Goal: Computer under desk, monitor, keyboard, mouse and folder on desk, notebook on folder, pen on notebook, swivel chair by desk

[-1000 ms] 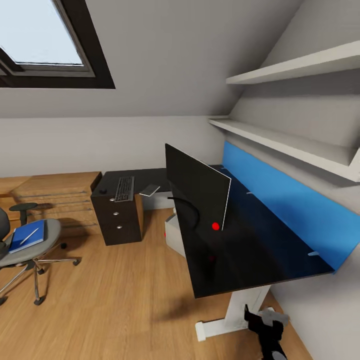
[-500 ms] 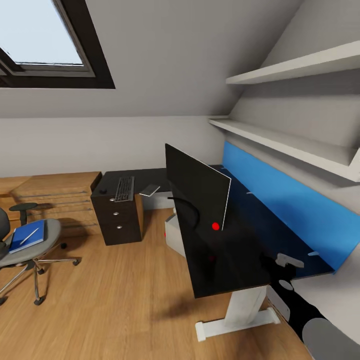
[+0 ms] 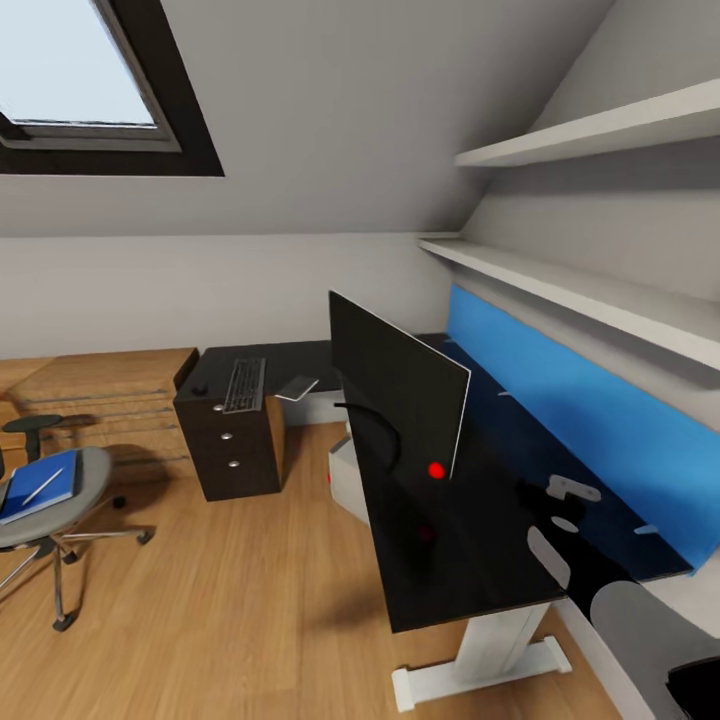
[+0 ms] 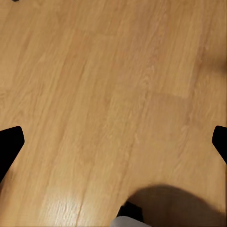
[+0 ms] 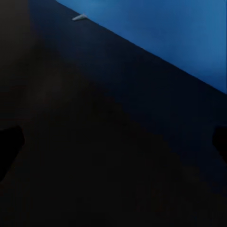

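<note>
The desk (image 3: pixel 470 560) runs in an L along the blue wall panel (image 3: pixel 590 420), its glossy black top wrapping round to a black drawer unit (image 3: pixel 228 450) at the far end. The monitor (image 3: pixel 395 380) stands on the near leg of the desk, turned edge-on toward the room, red dot at its lower corner. Under the desk, just behind the monitor's line, the pale computer (image 3: pixel 347 478) sits on the wood floor (image 3: pixel 230 600).

On the far leg above the drawers lies the keyboard (image 3: pixel 245 384), with the small black mouse (image 3: pixel 200 388) just beside it toward the chest and the grey-white notebook (image 3: pixel 297 387) near it on the other side, one corner hanging past the desk edge. The chair (image 3: pixel 50 500) stands well apart from the desk, half cut off by the frame, with the blue folder (image 3: pixel 38 487) flat on its seat and the pen (image 3: pixel 42 485) lying across the folder.

From the head view, the right arm reaches over the near end of the desk, its gripper (image 3: pixel 566 492) above the black top close to the blue panel; I cannot tell its fingers' spacing there. The right wrist view settles it: two dark fingertips (image 5: pixel 9 142) sit at opposite edges, spread wide with nothing between, over dark desktop and the blue panel (image 5: pixel 165 33).

The left wrist view shows bare floor (image 4: pixel 113 94) between the left fingertips (image 4: pixel 9 146), likewise spread wide and holding nothing.
</note>
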Motion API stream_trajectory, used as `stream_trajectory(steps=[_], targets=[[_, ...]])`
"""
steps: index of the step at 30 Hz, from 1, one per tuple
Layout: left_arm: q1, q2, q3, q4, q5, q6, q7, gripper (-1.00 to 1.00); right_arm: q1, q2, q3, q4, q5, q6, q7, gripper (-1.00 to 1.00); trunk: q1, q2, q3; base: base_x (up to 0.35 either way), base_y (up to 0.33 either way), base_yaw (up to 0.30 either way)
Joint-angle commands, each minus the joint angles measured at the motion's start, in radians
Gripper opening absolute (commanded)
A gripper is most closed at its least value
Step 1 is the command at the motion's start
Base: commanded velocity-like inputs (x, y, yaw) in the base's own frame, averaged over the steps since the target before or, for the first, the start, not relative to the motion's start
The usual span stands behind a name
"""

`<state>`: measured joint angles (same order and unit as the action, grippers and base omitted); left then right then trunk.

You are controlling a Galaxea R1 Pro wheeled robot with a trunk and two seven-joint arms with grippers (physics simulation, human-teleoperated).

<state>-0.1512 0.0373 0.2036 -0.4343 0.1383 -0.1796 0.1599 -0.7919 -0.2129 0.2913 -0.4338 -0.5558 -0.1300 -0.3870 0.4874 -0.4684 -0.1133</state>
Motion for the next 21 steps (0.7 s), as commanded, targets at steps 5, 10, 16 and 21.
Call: stream_trajectory(steps=[5, 10, 16, 21], targets=[[-0.001, -0.002, 0.004, 0.000, 0.009, -0.008, 0.000, 1.00, -0.002, 0.001, 0.009, 0.016, -0.002, -0.006, -0.004, 1.00, 0.001, -0.002, -0.002, 0.318, 0.000, 0.000], [-0.001, -0.002, 0.005, 0.000, 0.009, -0.009, -0.001, 1.00, -0.003, 0.001, 0.009, 0.019, 0.004, -0.006, -0.004, 1.00, 0.001, -0.002, -0.002, 0.320, 0.000, 0.000], [-0.001, -0.002, 0.005, 0.000, 0.008, -0.008, -0.001, 1.00, -0.003, 0.002, 0.009, 0.022, 0.006, -0.007, -0.004, 1.00, 0.001, -0.002, -0.002, 0.321, 0.000, 0.000], [-0.001, -0.002, 0.005, 0.000, 0.008, -0.008, 0.000, 1.00, -0.003, 0.003, 0.011, 0.022, 0.007, -0.007, -0.004, 1.00, 0.001, -0.002, -0.002, 0.294, 0.000, 0.000]])
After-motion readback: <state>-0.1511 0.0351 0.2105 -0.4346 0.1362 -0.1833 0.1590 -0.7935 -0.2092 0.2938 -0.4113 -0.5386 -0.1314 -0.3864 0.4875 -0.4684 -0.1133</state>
